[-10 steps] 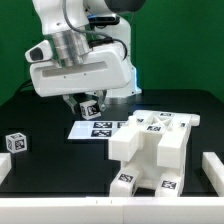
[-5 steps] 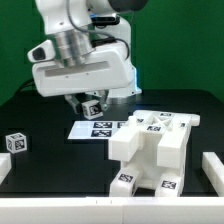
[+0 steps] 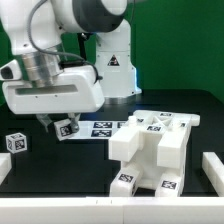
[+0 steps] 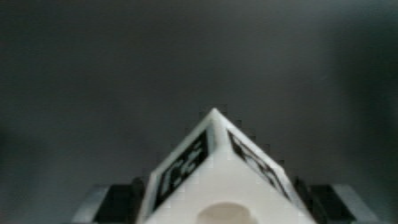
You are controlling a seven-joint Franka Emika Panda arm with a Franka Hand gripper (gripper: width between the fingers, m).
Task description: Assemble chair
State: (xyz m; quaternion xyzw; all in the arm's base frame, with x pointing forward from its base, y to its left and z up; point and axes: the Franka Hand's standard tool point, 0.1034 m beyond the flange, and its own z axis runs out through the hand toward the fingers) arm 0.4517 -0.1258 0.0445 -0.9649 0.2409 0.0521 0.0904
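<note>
My gripper (image 3: 63, 124) is shut on a small white chair part (image 3: 66, 127) with black-and-white tags, carried just above the black table at the exterior view's left of centre. In the wrist view that part (image 4: 217, 165) fills the space between my gripper's (image 4: 222, 208) two dark fingers, tapering to a point away from the camera. The partly built chair (image 3: 150, 145), a blocky white structure with tags, stands at the exterior view's right. Another small tagged white block (image 3: 14, 142) lies alone at the far left.
The marker board (image 3: 103, 128) lies flat on the table between my gripper and the chair structure. The arm's white base (image 3: 112, 65) stands behind. White rails run along the front edge (image 3: 60, 216) and the right side (image 3: 212, 166) of the table.
The arm has swung to the exterior view's left and slightly lower, carrying the tagged part away from above the marker board. The chair structure and the lone block have not moved.
</note>
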